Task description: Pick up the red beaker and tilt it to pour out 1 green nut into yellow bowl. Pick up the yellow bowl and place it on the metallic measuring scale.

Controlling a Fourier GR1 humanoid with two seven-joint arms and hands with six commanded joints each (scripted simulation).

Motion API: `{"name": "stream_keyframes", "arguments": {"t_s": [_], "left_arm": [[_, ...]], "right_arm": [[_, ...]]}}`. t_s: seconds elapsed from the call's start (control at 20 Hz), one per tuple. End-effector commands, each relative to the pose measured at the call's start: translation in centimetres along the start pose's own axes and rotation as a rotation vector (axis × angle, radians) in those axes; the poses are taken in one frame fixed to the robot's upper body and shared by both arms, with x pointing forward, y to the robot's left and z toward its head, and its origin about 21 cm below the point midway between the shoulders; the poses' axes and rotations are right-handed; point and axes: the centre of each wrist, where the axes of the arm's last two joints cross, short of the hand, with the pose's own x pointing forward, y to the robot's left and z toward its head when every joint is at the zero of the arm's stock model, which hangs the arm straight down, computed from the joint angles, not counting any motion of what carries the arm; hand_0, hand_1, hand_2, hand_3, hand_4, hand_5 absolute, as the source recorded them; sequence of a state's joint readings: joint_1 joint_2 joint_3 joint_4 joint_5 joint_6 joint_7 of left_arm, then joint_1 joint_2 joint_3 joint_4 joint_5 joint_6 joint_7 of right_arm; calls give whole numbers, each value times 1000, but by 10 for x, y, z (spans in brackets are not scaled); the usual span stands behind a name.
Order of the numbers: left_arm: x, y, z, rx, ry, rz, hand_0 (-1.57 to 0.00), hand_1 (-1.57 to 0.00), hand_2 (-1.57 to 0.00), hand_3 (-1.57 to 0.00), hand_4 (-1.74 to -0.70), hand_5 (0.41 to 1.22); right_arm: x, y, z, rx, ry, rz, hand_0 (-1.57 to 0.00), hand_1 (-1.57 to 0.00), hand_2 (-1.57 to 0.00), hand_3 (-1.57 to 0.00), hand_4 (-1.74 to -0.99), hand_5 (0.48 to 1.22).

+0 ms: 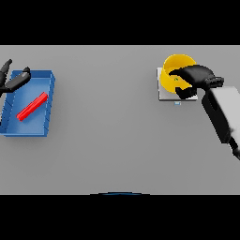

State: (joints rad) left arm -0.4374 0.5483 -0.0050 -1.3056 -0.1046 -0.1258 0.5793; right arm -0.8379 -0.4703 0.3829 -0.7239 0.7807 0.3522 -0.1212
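Observation:
The yellow bowl (176, 63) stands on the metallic measuring scale (162, 95) at the table's far right. My right hand (199, 77) is at the bowl's near right side, fingers curled over the rim and thumb below, shut on it. A tiny green nut (176, 79) shows inside the bowl, just beside the fingers. The red beaker (32, 106) lies on its side, slanted, inside a blue tray (50, 101) at the far left. My left hand (13, 80) hovers over the tray's far left corner, fingers relaxed and holding nothing.
A small blue mark (177, 102) sits at the scale's near edge. My right forearm (222, 115) slants in from the right edge. Bare grey tabletop (108, 117) stretches between the tray and the scale.

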Motion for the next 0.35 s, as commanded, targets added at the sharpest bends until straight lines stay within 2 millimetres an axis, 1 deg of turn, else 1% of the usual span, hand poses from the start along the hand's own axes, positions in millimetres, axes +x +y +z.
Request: {"name": "stream_keyframes", "arguments": {"t_s": [0.0,0.05,0.1,0.25,0.3], "left_arm": [[1,-4,0,-3,-6,4,1,1,1,1,-834,750],[1,-4,2,-2,-5,11,1,1,1,1,-835,752],[2,-3,2,4,-2,6,1,1,1,1,-836,753],[-4,-5,1,8,-4,3,1,1,1,1,-833,760],[0,-4,2,9,-12,6,1,1,1,1,-833,760]], "right_arm": [[1,1,0,6,-4,13,-247,-243,-192,-164,-1448,824],[3,-1,-1,11,0,23,-198,-194,-153,-131,-1435,817],[-1,0,2,24,11,27,-158,-155,-122,-105,-1422,811],[-1,2,0,41,23,33,-80,-79,-62,-53,-1395,787],[0,2,1,45,20,28,-64,-63,-50,-42,-1390,779]]}}
